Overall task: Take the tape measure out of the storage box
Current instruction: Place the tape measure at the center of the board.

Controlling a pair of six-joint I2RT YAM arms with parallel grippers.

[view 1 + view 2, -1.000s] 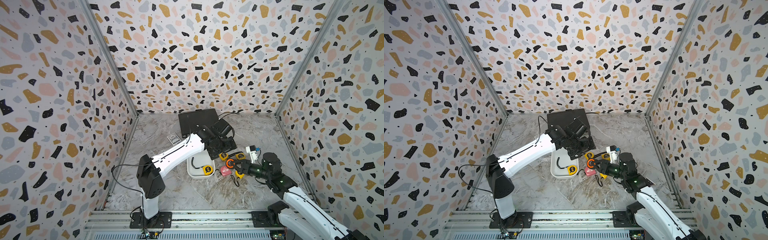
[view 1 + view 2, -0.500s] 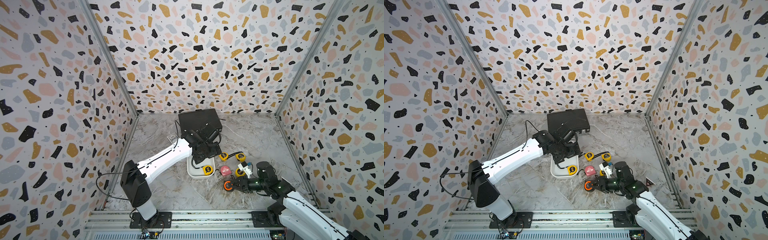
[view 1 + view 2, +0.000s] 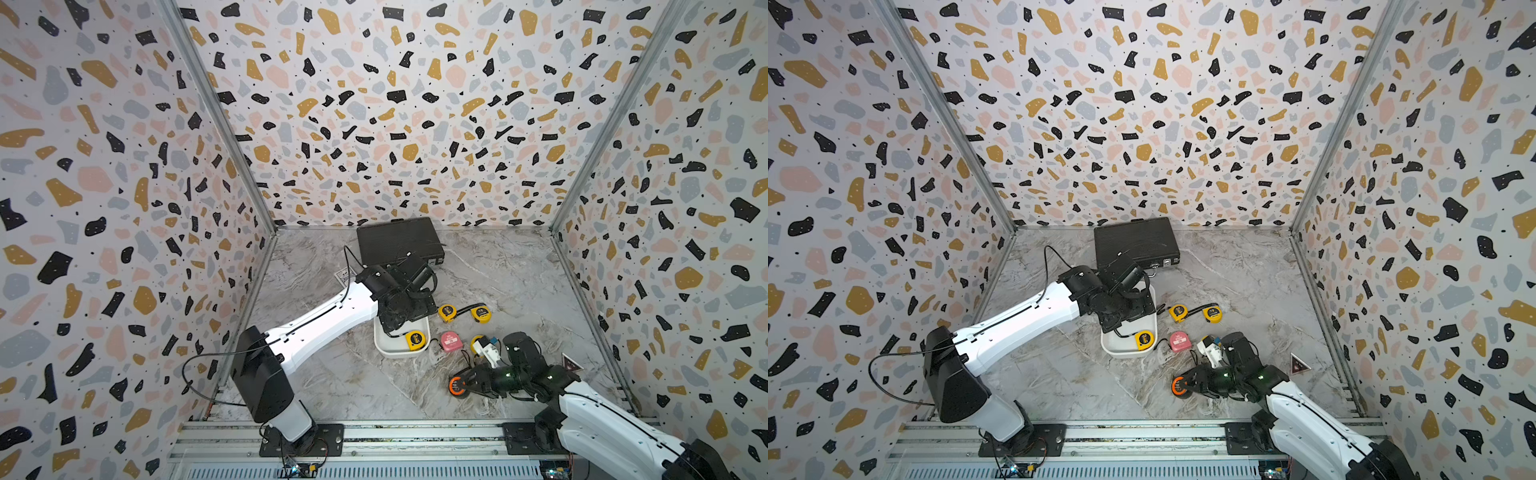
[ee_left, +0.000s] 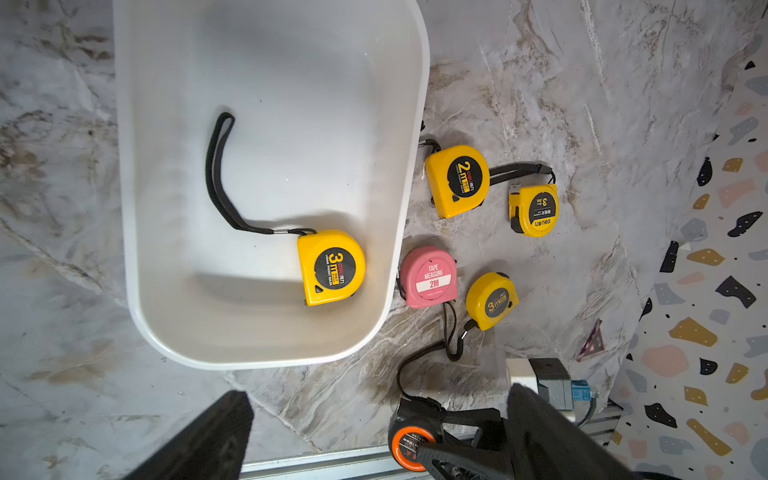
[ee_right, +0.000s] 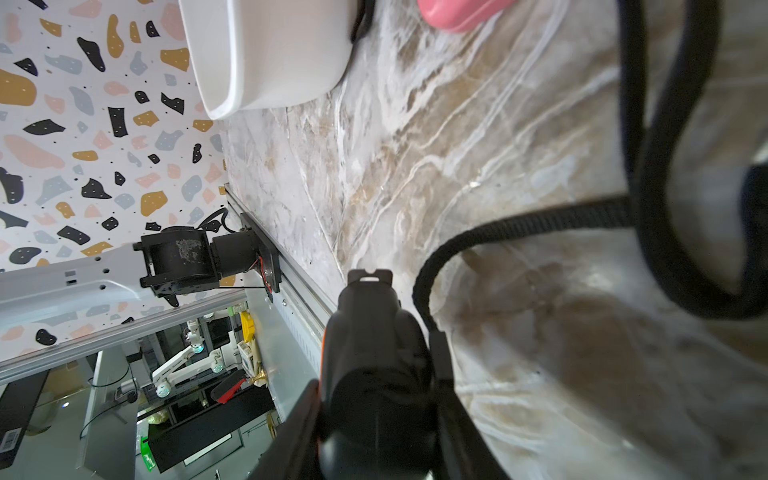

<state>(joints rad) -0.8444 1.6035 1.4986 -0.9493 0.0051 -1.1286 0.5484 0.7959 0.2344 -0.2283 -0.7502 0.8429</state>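
1. One orange-rimmed tape measure (image 3: pixel 456 385) sits clamped in the right jaws.
2. Beyond it, the pink case (image 4: pixel 430 276) reads "TAPE MEASURE 2M".
3. Farther, the yellow deli tape measure (image 4: pixel 331 268), marked "3m", lies inside the storage box (image 4: pixel 270 83); the left jaws hang wide apart above.

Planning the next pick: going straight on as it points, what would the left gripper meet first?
Probably the box floor, close to the tape inside; depth is unclear, so it could be the box's rim instead.
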